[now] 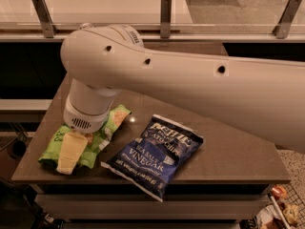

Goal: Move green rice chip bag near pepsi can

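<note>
My end effector (70, 154) is down over the green bag (101, 138), near the front left corner of the bench (228, 147). Its pale tip lies over the bag's left half and points toward the front edge. I cannot tell whether it is wide, narrow or gripping the bag, because my wrist covers it from above. The green bag lies flat, running from the front left corner back toward the middle, and its far end shows past my wrist. Just to its right the blue bag (155, 154) lies flat and slanted, its lower corner reaching over the front edge. I cannot tell if the two bags touch. My white arm (190, 85) crosses above the bench's back and right side.
</note>
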Robot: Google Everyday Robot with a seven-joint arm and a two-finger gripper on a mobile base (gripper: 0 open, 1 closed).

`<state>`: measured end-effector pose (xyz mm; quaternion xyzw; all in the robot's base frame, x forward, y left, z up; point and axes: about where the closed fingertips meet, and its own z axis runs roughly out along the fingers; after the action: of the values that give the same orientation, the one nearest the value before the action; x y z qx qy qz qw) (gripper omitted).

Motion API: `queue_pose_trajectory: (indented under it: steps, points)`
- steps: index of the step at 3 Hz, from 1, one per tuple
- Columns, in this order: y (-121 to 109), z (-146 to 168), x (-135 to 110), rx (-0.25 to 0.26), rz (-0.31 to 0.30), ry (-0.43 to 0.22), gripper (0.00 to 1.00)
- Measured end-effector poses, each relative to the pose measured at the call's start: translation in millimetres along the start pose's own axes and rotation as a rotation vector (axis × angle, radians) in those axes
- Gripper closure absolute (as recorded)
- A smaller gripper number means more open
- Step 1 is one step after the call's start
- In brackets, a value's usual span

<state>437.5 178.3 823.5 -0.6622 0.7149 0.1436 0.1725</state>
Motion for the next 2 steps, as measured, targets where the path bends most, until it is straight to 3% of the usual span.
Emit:
queue_pose_trajectory:
  steps: [2]
  points:
    - [-0.1,-4.7,-2.3,0.0,0.0,0.0,0.87]
